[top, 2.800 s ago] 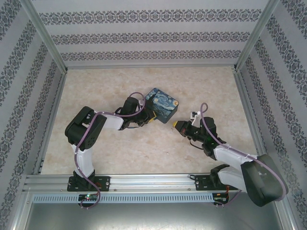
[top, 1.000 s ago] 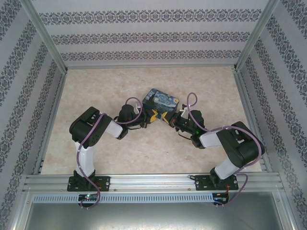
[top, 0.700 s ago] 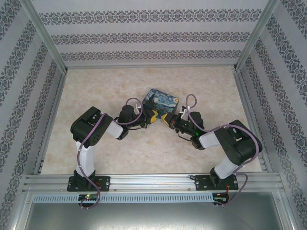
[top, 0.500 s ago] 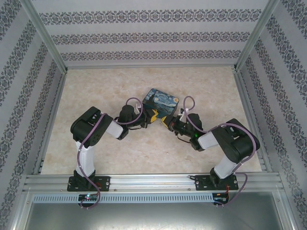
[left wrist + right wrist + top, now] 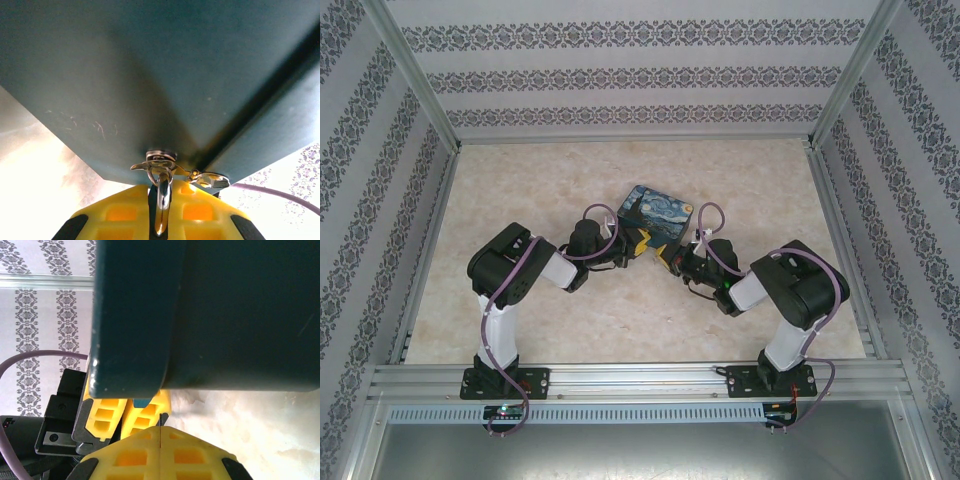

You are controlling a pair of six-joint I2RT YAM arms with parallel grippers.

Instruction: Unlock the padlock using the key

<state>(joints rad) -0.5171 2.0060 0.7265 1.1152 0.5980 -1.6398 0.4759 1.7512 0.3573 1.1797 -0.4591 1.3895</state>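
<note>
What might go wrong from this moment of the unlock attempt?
The left gripper pinches the padlock right at the tin's edge, so a push may twist it or make it slip. The right gripper is shut, but the key is not clearly visible at its tips, so keyhole alignment is uncertain. Both grippers nearly touch and may collide.

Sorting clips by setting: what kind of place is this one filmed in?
Probably a lab test cell, not a home: an aluminium frame boxes in a marble-patterned tabletop, wallpaper-print panels stand as walls, and two robot arms are bolted at its near edge.
</note>
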